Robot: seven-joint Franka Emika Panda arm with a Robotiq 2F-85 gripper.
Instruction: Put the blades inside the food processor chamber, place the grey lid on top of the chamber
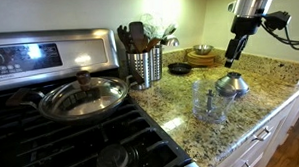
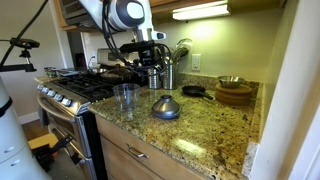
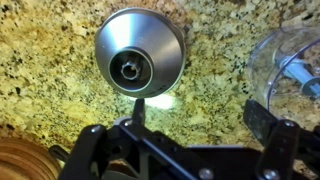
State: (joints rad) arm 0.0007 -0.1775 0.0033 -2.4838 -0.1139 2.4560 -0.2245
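Your gripper (image 3: 180,128) hangs over the counter (image 3: 50,60), jaws spread wide, gripping nothing. The lid (image 3: 140,58) sits knob-up just beyond the jaw tips; the chamber (image 3: 290,75) stands beside it, outside one jaw.

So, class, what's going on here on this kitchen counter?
A robot arm holds its pincer open above the grey lid, gripping nothing. The lid sits on the granite counter beside the clear food processor chamber, not yet on top of it. In the wrist view a slim piece shows inside the chamber, probably the blades, though it is hard to be sure.
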